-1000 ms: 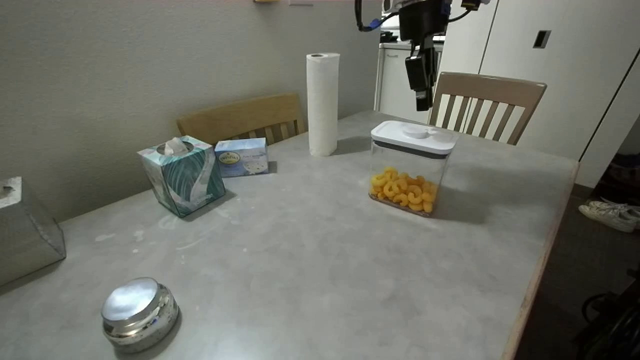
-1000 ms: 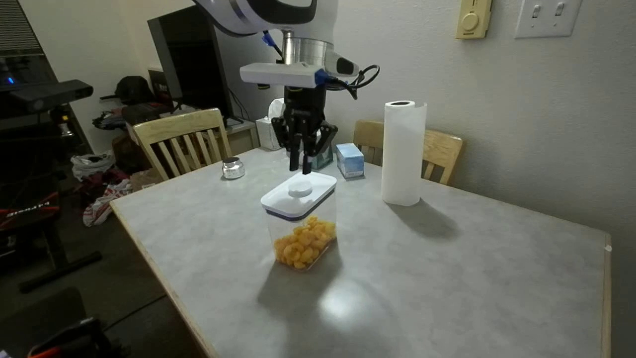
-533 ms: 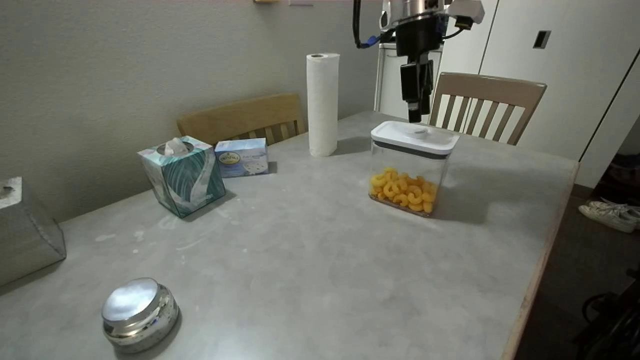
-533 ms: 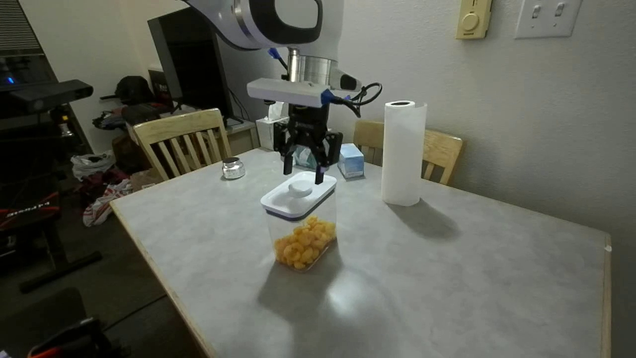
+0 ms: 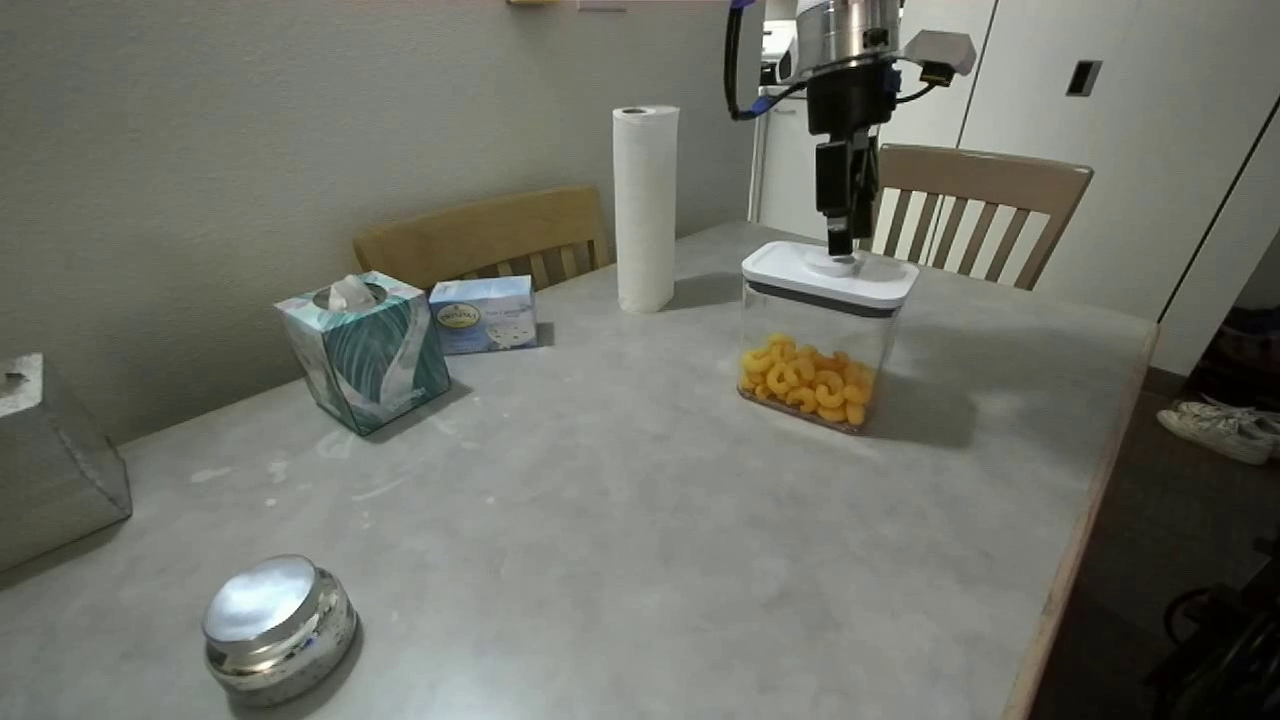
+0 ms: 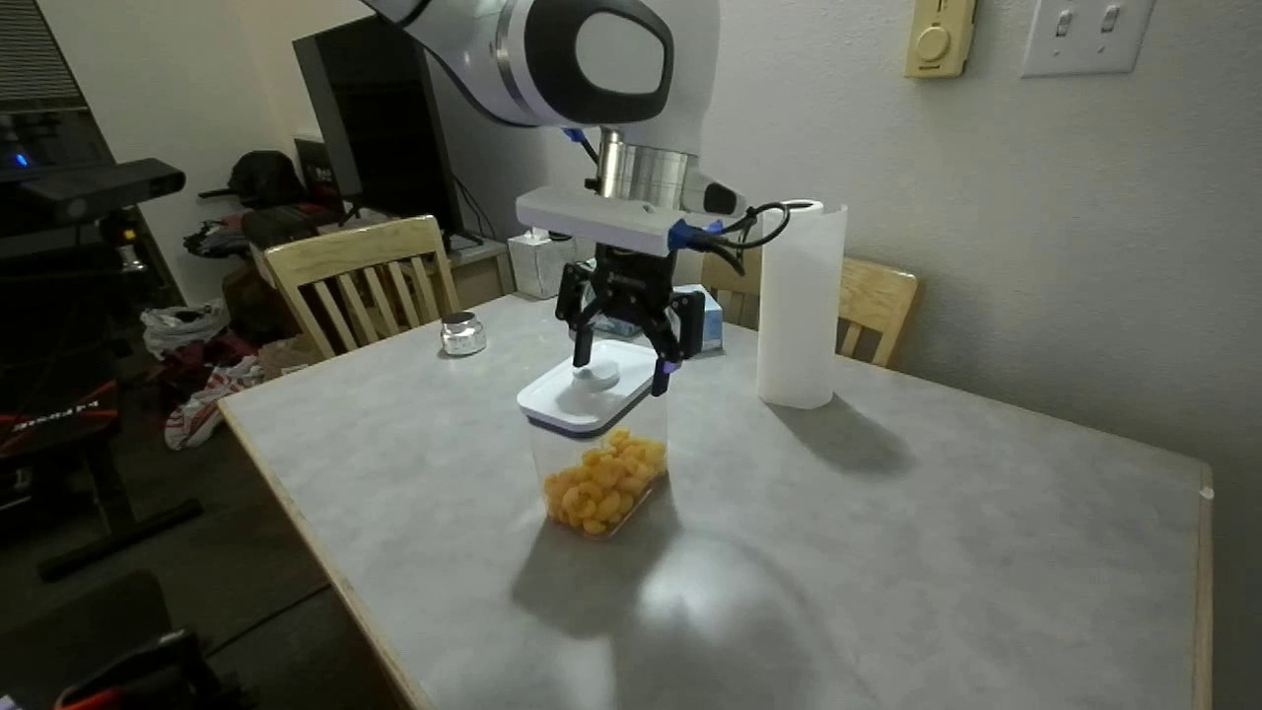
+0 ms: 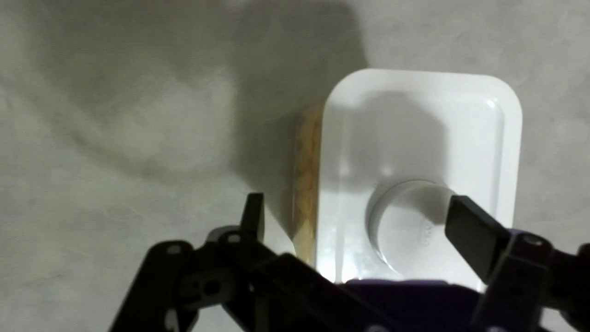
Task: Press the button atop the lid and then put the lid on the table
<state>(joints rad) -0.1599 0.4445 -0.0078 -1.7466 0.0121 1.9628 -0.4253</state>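
The white lid (image 7: 392,133) sits on a clear container that holds yellow puffs. Its round white button (image 7: 405,235) stands up from the middle of the top and is partly shaded. My gripper (image 6: 621,375) is open and points down just above the lid, nothing between its jaws. In the wrist view, one fingertip (image 7: 474,235) overlaps the button's edge, while the opposite one is out past the lid's long side. Whether that fingertip touches the button (image 5: 830,263) I cannot tell. Around the container spreads the grey table (image 5: 600,520).
A paper towel roll (image 6: 801,306) stands near the wall. Further along are a blue tea box (image 5: 487,315), a teal tissue box (image 5: 365,350) and a grey tissue box (image 5: 55,460). A shiny metal jar (image 5: 280,630) rests on the table. Chairs stand around the table.
The gripper has come down towards the lid and shifted sideways over it. Its fingers, close together a second ago, have spread wide. The container and lid have stayed in place.
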